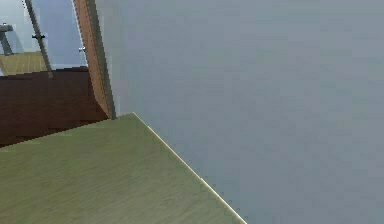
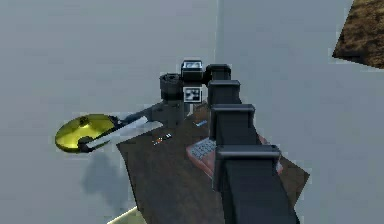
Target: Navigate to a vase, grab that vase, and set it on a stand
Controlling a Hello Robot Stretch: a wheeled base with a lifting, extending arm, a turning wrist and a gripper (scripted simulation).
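Dark arm bar (image 2: 243, 160) is seen across a brown tabletop (image 2: 165, 172). At nine o'clock of the gripper (image 2: 105, 137), a yellow rounded thing (image 2: 78, 132), probably the vase, is held clear. It is judged light, rigid, slippery and breakable, and best gripped near its rim.

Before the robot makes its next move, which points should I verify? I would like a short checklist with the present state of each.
1. The pincer holds the yellow round thing: ok, it hangs at the far end, clear of surfaces.
2. The yellow thing is a vase: cannot tell.
3. It is over the dark brown surface: not ok, it appears to be past the edge, toward the arm side view's left.
4. Room on that surface: ok, a reddish thing with grey keys lies beside the arm, and most of the rest looks bare.
5. Way ahead: not ok, a grey wall stands close in the forward view.
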